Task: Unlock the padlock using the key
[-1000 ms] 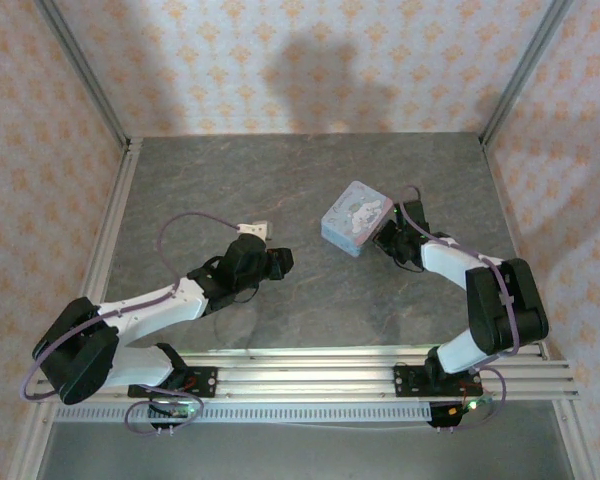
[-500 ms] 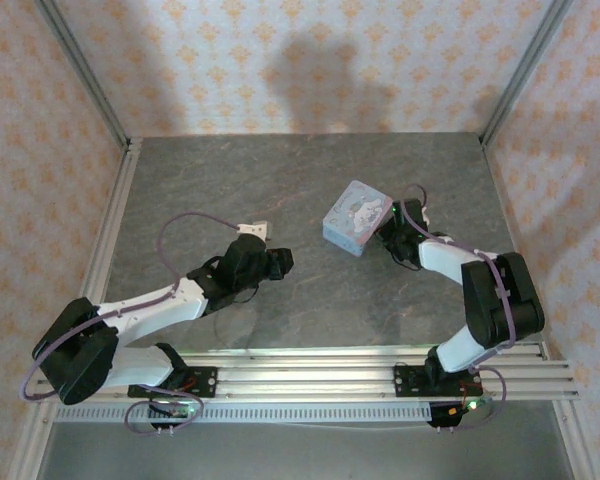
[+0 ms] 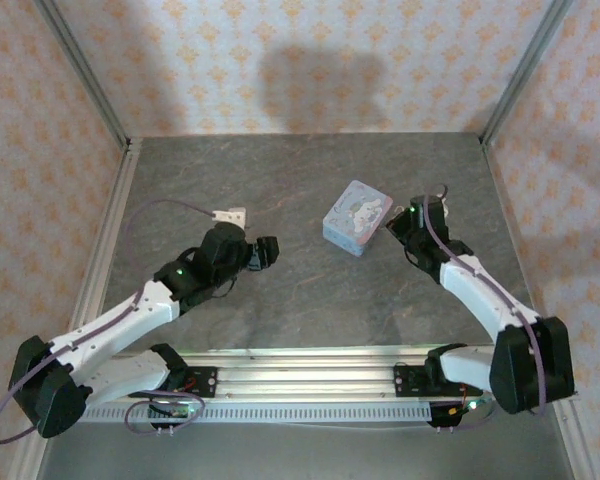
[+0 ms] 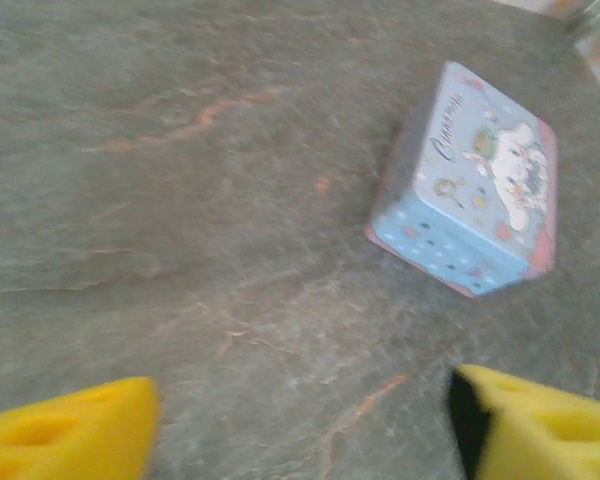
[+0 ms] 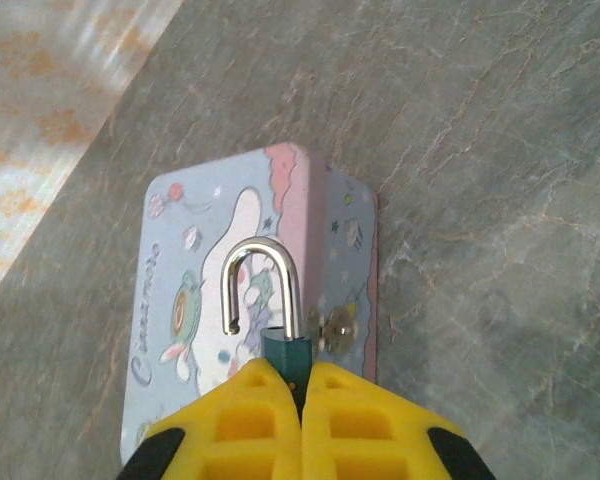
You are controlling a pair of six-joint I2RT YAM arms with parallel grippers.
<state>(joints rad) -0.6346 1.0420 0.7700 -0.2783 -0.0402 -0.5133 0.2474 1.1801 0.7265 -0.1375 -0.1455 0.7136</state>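
Starting with the table (image 3: 300, 170): it carries little besides the tin (image 3: 357, 217), which sits right of centre where it sat a second ago. Both arms have shifted. The left arm (image 3: 130, 315) has pulled back toward its own side. The right arm (image 3: 480, 290) has straightened out, its wrist now just beside the tin's right edge.

The big change is at the left gripper (image 4: 300, 410). Its yellow fingers have sprung wide apart, with bare stone between them and nothing held (where the key went I cannot tell). The right gripper (image 5: 302, 385) has not opened; its fingers are pressed together on the padlock (image 5: 283, 352), pinching the small blue-green body and holding it upright above the tin's cartoon lid.

Smallest of all, the shackle (image 5: 263, 250): one leg runs into the body, the other ends free beside it, so the loop stands open. I judge the lock already sprung and the left arm's retreat a release after the turn. What remains, to my eye, is setting the padlock down.
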